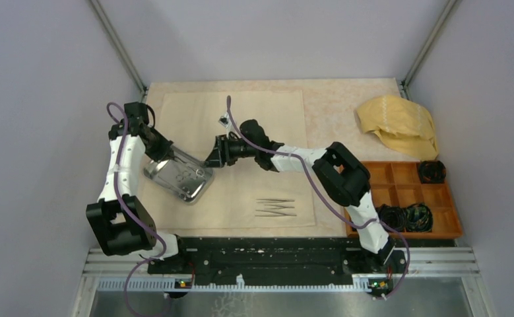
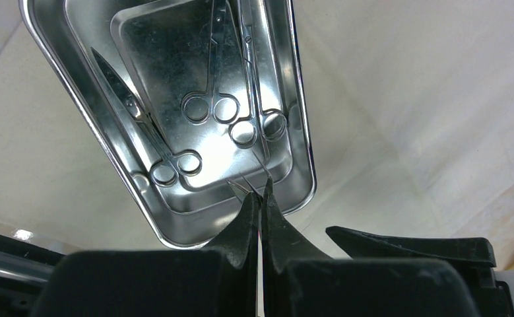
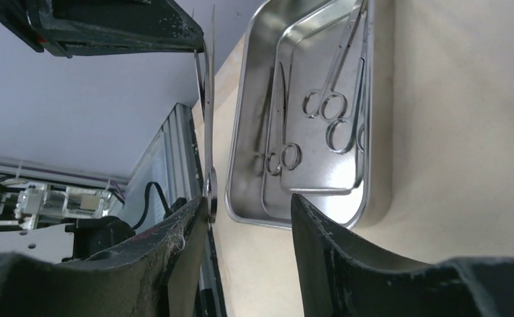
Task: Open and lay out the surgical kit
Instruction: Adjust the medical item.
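Left jaws' steel instrument [image 3: 209, 132] and right jaws crowd the tray [image 1: 183, 183]; far cloth sheet [image 1: 267, 119] lies crumpled.

Left arm [image 1: 119, 165]: elbow low near its base, forearm up and wrist turned inward. Left gripper [image 2: 259, 188] is pressed shut, pinching a steel tool [image 3: 206, 99] (two thin tips poke out past the fingers). Right arm [image 1: 293, 158]: folded at the elbow, forearm stretched leftward. Right gripper [image 3: 251, 201] faces the left one at close range, jaws parted, one fingertip just beside the tool's end.
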Action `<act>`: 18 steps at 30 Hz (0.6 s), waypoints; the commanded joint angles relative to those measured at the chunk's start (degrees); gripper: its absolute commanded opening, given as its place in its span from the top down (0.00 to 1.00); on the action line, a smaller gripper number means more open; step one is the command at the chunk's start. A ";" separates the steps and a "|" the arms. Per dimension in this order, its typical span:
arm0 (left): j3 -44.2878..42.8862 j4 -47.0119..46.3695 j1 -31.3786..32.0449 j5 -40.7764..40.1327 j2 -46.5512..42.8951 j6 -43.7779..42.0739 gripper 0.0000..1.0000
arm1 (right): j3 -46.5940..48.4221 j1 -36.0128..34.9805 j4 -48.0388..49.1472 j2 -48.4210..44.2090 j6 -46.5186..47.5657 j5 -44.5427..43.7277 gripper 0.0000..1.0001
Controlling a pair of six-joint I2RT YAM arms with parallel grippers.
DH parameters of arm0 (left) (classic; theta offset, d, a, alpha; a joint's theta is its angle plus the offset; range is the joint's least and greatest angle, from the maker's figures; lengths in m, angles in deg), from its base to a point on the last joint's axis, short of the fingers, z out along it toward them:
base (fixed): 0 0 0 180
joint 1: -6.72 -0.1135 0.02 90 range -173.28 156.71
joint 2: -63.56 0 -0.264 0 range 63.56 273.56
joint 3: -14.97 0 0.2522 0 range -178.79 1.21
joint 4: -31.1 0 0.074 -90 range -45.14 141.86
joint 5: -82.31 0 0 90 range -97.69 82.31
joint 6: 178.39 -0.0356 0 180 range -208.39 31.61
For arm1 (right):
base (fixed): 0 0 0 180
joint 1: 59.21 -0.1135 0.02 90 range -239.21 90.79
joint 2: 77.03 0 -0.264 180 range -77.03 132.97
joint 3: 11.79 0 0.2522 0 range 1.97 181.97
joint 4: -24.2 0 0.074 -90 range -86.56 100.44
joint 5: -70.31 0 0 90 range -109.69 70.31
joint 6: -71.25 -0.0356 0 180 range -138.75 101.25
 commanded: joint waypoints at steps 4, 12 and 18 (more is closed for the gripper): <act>0.78 0.58 -0.02 1.29 0.34 1.20 1.00 | 5.12 -2.09 6.62 3.33 -3.99 0.62 0.65; 2.75 -1.16 -0.04 -0.60 -0.46 1.27 1.00 | 5.15 -2.62 9.88 3.76 -7.90 2.05 0.99; 1.98 -2.41 -0.10 -8.45 -0.04 1.41 1.00 | 1.44 -2.61 8.41 0.61 -7.67 -0.18 1.00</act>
